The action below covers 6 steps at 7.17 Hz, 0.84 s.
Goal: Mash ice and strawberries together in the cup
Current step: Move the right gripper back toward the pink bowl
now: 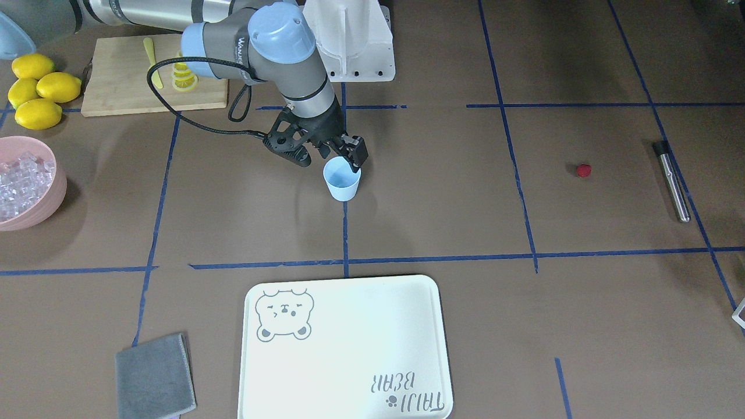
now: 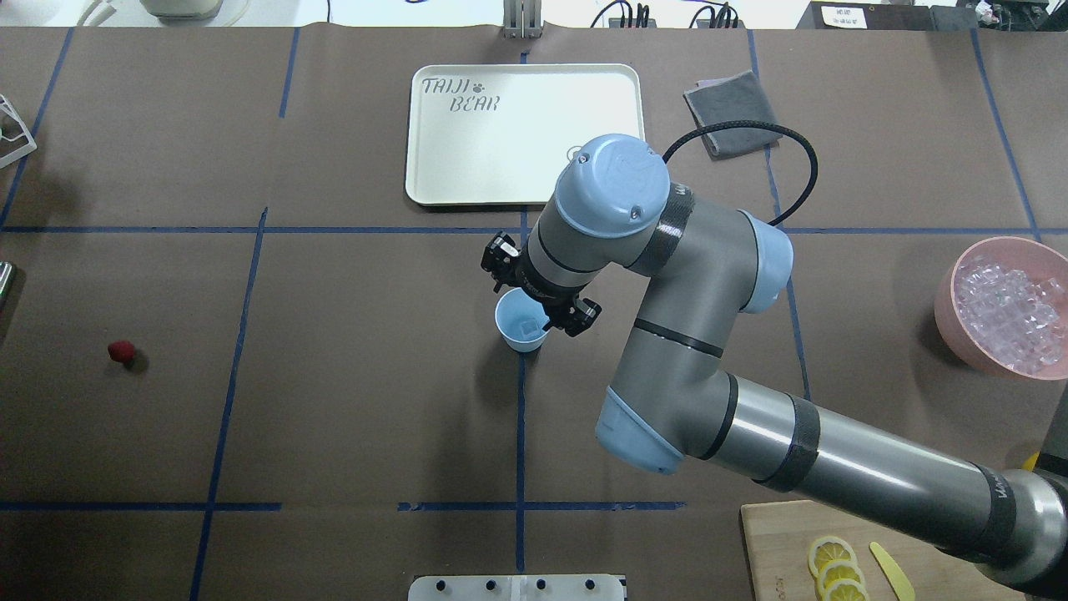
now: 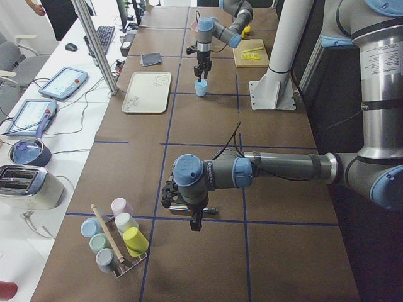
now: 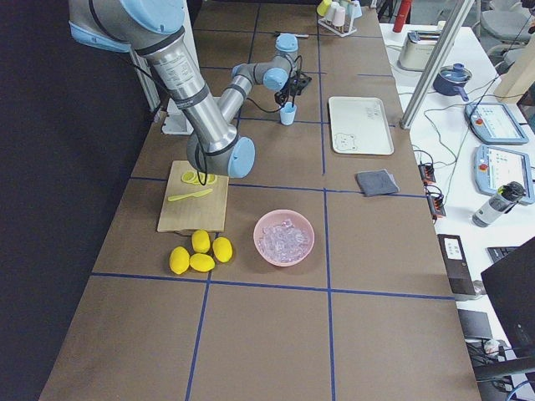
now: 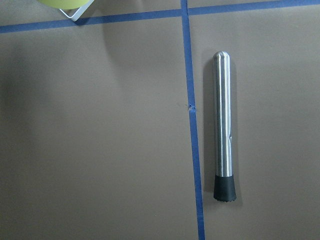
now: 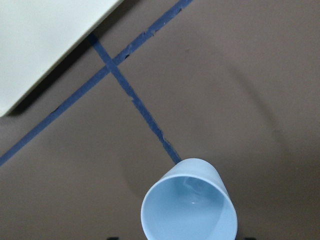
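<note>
— Much done yet?
— One clear ice cube (image 2: 526,326), it seems, sits in the small pale-blue plastic cup (image 1: 342,185). The small red strawberry (image 2: 121,351) lies on the brown desk (image 1: 442,192) toward its left end, near the steel muddler (image 1: 672,180). Nothing mashed.
— And the cup?
— Mid-desk, upright, mouth up, long axis vertical. My right fingers (image 1: 356,157) hang spread over its rim, holding nothing. My left fingers (image 3: 194,221) hang wide open and empty, high over the muddler.

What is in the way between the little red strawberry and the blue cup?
Nothing I can see: only flat blue tape lines lie between the strawberry and the cup. The right gripper hangs over the cup's rim, though.
</note>
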Available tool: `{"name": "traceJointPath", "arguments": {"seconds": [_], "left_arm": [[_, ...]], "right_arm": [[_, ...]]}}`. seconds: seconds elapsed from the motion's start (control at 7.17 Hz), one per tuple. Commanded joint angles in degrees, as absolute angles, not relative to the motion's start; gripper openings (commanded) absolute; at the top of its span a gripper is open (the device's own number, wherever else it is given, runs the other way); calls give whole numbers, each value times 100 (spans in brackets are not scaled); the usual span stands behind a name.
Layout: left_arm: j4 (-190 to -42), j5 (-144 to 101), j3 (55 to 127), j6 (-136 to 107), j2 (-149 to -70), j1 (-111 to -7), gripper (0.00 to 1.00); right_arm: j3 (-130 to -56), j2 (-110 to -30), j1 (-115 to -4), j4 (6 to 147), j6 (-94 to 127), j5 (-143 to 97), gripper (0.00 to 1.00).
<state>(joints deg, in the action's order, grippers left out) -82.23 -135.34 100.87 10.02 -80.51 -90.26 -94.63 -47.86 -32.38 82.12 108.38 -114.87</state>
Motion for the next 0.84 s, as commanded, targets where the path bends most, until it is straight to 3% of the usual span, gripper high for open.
{"name": "traceJointPath", "arguments": {"seconds": [0.0, 0.28, 0.7], "left_arm": [[-8227, -13535, 10090, 1002, -8051, -9026, 100], [-8227, -13535, 10081, 1011, -8051, -9026, 100], [-8235, -13535, 10090, 1019, -7955, -9018, 100]], "right_arm": [[-10268, -5679, -4152, 8235, 10349, -12781, 100], [-11212, -7060, -4752, 8253, 8569, -13016, 100], [-11609, -9081, -5805, 8235, 5094, -13008, 100]]}}
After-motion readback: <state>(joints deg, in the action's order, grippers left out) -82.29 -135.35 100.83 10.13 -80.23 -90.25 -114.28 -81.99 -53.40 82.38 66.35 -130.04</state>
